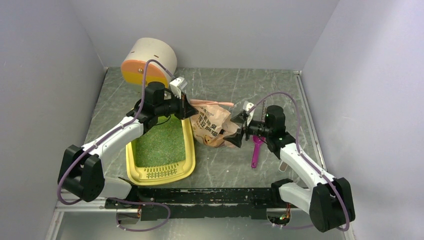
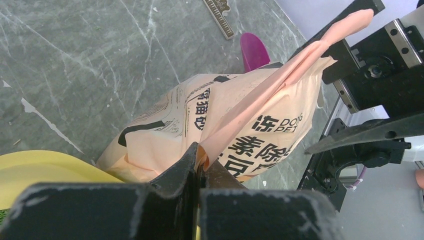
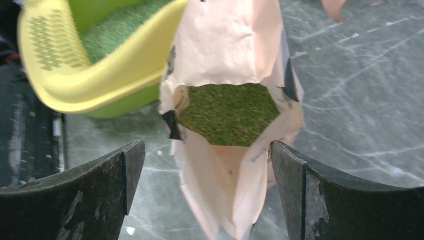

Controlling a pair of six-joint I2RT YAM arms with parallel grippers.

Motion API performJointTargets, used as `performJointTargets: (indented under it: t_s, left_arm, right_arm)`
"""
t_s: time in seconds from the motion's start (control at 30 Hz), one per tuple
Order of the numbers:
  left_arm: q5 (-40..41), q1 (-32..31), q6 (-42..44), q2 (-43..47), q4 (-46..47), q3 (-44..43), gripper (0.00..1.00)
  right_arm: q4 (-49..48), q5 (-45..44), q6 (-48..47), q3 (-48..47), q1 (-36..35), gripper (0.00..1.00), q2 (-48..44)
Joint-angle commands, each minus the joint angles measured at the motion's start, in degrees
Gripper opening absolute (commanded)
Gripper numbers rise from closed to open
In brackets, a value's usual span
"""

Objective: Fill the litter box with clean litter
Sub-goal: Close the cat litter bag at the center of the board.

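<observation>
The yellow litter box (image 1: pixel 186 167) lies left of centre with green clean litter (image 1: pixel 159 142) spread over its floor. A pink-beige printed bag (image 1: pixel 212 126) lies just to its right. My left gripper (image 1: pixel 188 108) is shut on a fold of the bag (image 2: pixel 235 120), pinched at the fingertips (image 2: pixel 200 159). My right gripper (image 1: pixel 240 129) stands open around the bag's open mouth (image 3: pixel 227 60), where more clean litter (image 3: pixel 230 114) shows inside. The bag's edge lies against the right-hand finger (image 3: pixel 300 190). The litter box (image 3: pixel 100 80) sits beyond, to the left.
A magenta scoop (image 1: pixel 257 151) lies on the table right of the bag, under the right arm. A white cylinder with an orange end (image 1: pixel 148 62) stands at the back left. Grey walls close in the table on three sides.
</observation>
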State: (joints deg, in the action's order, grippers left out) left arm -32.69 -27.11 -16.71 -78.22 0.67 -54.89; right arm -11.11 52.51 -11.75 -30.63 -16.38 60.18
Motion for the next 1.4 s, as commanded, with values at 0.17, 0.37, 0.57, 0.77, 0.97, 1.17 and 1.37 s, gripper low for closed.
performJointTargets:
  t_s: [0.17, 0.37, 0.57, 0.77, 0.97, 1.17, 1.37]
  left_arm:
    - [-0.73, -0.23, 1.26, -0.07, 0.0, -3.53, 0.05]
    - [-2.92, 1.37, 0.34, -0.62, 2.24, -3.52, 0.05]
    - [-19.52, 6.78, 5.87, -4.78, 3.56, -5.11, 0.57]
    - [-32.19, 7.86, 14.08, -12.3, 0.73, -10.14, 0.73]
    - [-44.16, 7.16, 5.87, -18.05, 13.03, -11.8, 0.56]
    - [-43.53, 3.26, -2.82, -18.6, 20.13, -13.37, 0.07]
    - [-33.09, 4.84, 4.46, -15.31, 0.93, -11.89, 0.05]
  right_arm:
    - [14.65, -7.82, -16.8, -8.28, -1.05, 1.0, 9.24]
    - [11.72, -5.96, -14.32, -9.89, -3.62, 0.57, 11.07]
    - [8.9, -1.01, -12.09, -10.45, -3.52, 0.0, 8.49]
    - [18.02, 11.45, -13.36, -17.29, -0.07, 0.0, 12.99]
    - [31.76, 21.43, -18.37, -24.99, 5.87, 0.0, 16.74]
    - [58.23, 27.78, -38.68, -36.51, 11.51, 0.0, 24.54]
    - [71.43, 32.5, -48.77, -43.96, 15.01, 0.0, 35.21]
